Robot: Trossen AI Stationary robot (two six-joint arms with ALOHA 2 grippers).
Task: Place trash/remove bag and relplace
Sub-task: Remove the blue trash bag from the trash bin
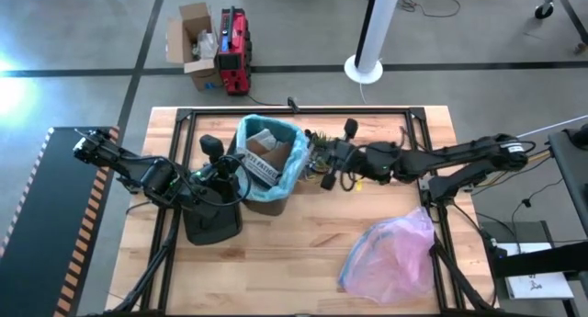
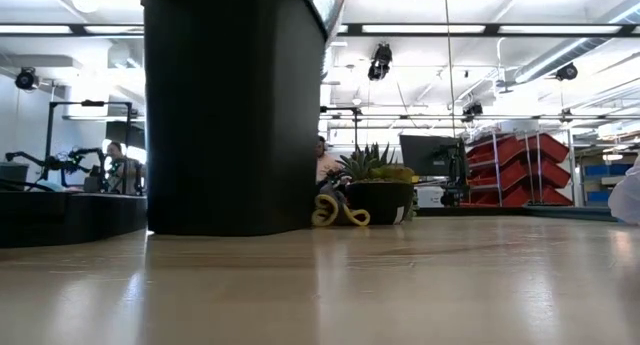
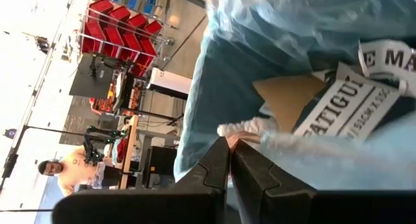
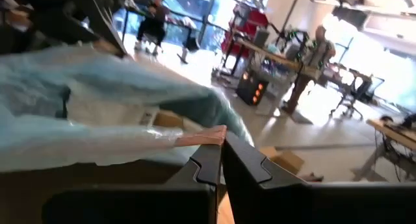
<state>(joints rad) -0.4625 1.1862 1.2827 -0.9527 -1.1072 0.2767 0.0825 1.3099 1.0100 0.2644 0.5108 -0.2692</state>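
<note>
Step in hand: bag removal. The blue-teal liner [image 1: 296, 161], holding trash [image 1: 265, 153], sits in the bin at the bench's [image 1: 303, 253] 12 o'clock. Left end effector [image 3: 232, 160] and right end effector [image 4: 220, 160] are clenched on opposite rim edges. Next: lift both evenly, straight up.

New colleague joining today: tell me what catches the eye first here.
The light blue bag lining the bin at the table's back centre stands out, with both arms at it: the left gripper and right gripper have their fingers shut on its rim from opposite sides. A pinkish bag lies at front right.
</note>
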